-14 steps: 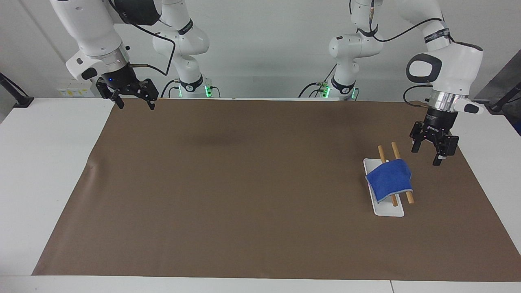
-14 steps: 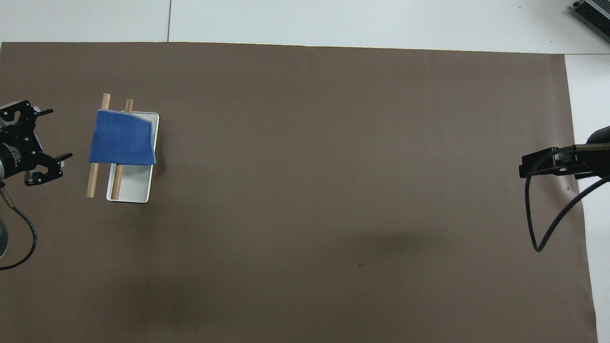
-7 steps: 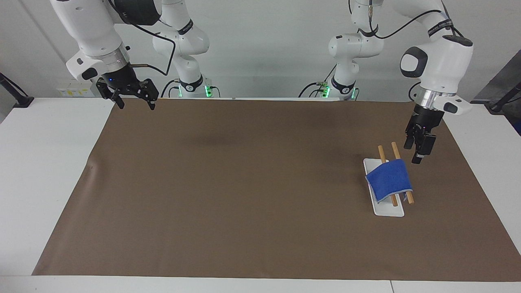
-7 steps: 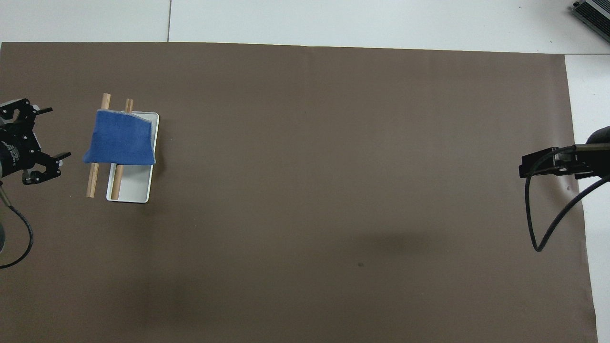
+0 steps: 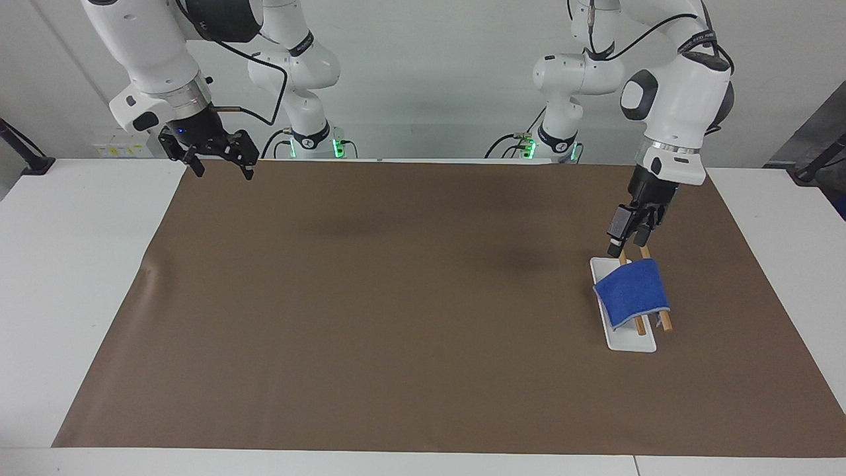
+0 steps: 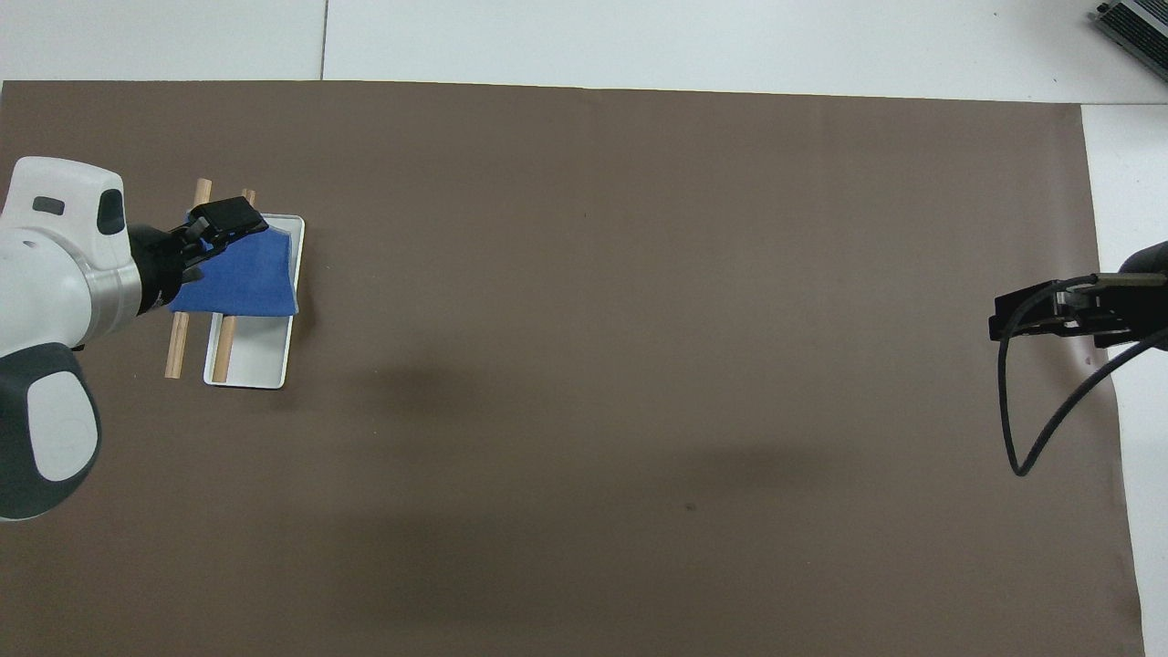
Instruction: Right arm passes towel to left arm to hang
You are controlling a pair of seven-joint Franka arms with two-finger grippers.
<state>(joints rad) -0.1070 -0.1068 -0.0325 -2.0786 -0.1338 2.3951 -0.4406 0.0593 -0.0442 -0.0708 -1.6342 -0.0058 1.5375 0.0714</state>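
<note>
The blue towel (image 5: pixel 633 291) hangs draped over two wooden rods (image 5: pixel 665 321), one over a white tray (image 5: pixel 632 344) and one beside it, toward the left arm's end of the table. In the overhead view the towel (image 6: pixel 246 285) covers the middle of the rods (image 6: pixel 175 342). My left gripper (image 5: pixel 628 246) hovers over the rods by the towel's edge; the facing view shows a small gap between them. It does not show in the overhead view (image 6: pixel 228 222). My right gripper (image 5: pixel 222 170), with its blue light, is open and empty, waiting over the brown mat's edge at the right arm's end.
A brown mat (image 5: pixel 396 297) covers most of the white table. The right arm's black cable (image 6: pixel 1022 438) loops over the mat's edge. The tray (image 6: pixel 260 365) sits near the mat's edge at the left arm's end.
My left arm has swung in from beside the rack to over the rods and towel, turning its wrist. The towel's lower corner has sagged slightly. The right arm has not moved.
</note>
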